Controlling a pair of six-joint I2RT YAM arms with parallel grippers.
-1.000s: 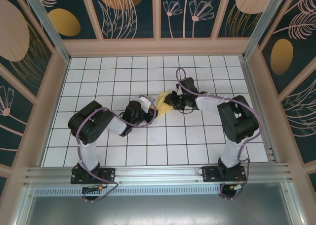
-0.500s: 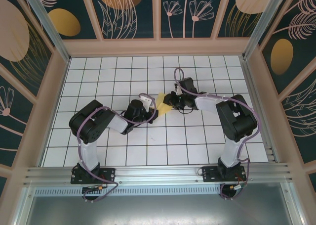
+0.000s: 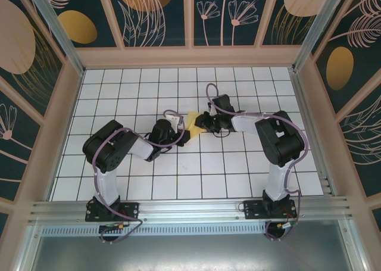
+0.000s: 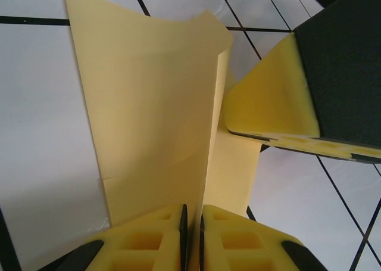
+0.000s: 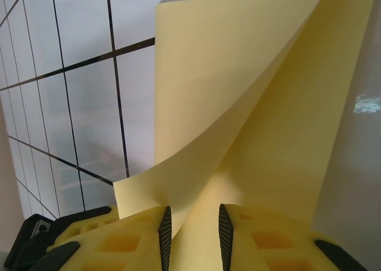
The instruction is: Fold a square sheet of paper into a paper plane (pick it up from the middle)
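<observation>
L fingers [image 4: 146, 238] clenched on near edge of thin pale yellow paper sheet [image 4: 155, 116], part-folded, standing up off white grid-tiled bench [image 3: 119, 98], mid-bench; R fingers [image 5: 262, 241] slightly apart w/ sheet between them, can't tell if gripping

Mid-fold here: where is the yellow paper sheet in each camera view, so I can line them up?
Top external: yellow sheet mid-table, between the left gripper and right gripper.
Left wrist: centre, rising from the left gripper's fingertips.
Right wrist: centre and right, rising from the right gripper's fingertips.
Shared landmark: the black-gridded white table.
</observation>
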